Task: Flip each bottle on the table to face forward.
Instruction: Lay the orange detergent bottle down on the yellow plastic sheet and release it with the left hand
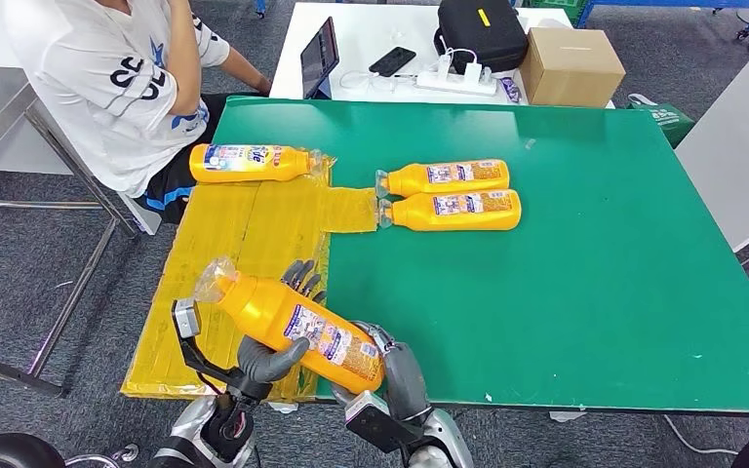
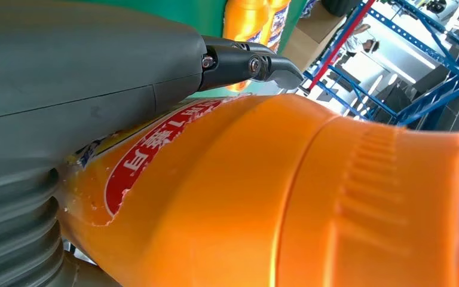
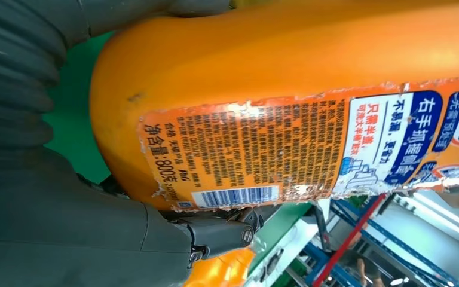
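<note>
1. Grey fingers of the left hand [image 1: 271, 357] are wrapping under the held orange bottle [image 1: 293, 327], gripping its middle above the table's near edge.
2. The right hand [image 1: 390, 366] is clasping the bottle's base, barcode label facing up.
3. Three more bottles are lying further out: one [image 1: 251, 163] on the yellow sheet [image 1: 244, 229], two [image 1: 446, 177] [image 1: 453, 210] touching side by side on the green table [image 1: 585, 253].
4. A person [image 1: 117, 68] is sitting beyond the far-left corner.
</note>
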`<state>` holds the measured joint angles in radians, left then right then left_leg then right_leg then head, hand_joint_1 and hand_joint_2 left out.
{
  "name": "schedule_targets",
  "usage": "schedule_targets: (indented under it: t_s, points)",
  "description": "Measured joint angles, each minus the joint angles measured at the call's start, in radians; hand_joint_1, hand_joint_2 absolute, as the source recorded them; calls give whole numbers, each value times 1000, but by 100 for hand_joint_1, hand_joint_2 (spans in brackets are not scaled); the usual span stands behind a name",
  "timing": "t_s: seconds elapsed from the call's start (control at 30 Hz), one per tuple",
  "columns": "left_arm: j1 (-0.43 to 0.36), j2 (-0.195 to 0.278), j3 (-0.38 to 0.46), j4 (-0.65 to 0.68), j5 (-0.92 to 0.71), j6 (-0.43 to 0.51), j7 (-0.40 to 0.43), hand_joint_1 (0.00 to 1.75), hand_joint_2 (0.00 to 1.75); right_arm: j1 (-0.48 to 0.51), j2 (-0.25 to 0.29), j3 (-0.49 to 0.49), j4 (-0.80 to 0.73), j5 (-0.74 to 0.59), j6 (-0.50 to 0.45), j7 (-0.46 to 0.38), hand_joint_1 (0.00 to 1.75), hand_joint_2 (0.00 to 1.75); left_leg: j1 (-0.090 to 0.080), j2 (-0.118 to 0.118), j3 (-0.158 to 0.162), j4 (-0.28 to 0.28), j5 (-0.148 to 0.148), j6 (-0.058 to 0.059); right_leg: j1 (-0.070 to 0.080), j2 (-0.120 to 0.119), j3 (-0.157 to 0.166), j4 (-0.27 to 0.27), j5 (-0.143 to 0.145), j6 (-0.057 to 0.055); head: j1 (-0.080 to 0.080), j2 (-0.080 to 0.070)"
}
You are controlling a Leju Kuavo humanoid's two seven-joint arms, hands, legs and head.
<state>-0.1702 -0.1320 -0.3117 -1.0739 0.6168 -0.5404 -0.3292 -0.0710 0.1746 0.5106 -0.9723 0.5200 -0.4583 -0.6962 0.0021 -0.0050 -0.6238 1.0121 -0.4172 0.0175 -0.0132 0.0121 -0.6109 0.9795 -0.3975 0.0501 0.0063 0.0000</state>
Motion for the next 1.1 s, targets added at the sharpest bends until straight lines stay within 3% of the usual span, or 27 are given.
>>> schedule_targets:
  t_s: [0.4, 0.43, 0.57, 0.6, 1.1]
  points:
    - [1, 0, 0, 1, -4, -3, 0, 0, 175, -11, 3, 1, 39, -1, 20, 0, 172, 175, 0, 0, 0, 0, 0, 0, 0, 0, 0, 0, 0, 0, 0, 0]
    - [1, 0, 0, 1, -9, -3, -1, 7, 175, -13, 4, 1, 43, -1, 24, 0, 171, 175, 0, 0, 0, 0, 0, 0, 0, 0, 0, 0, 0, 0, 0, 0]
    - [2, 0, -1, 1, -40, 1, -14, 167, 175, -18, 11, 0, 58, -2, 31, 0, 172, 175, 0, 0, 0, 0, 0, 0, 0, 0, 0, 0, 0, 0, 0, 0]
    - [2, 0, -2, 1, -54, 5, -22, 175, 175, -19, 12, 0, 60, -5, 34, 0, 172, 175, 0, 0, 0, 0, 0, 0, 0, 0, 0, 0, 0, 0, 0, 0]
    - [7, 0, -9, -9, -134, 40, -59, 175, 175, -17, 17, -2, 73, -25, 46, 1, 173, 175, 0, 0, 0, 0, 0, 0, 0, 0, 0, 0, 0, 0, 0, 0]
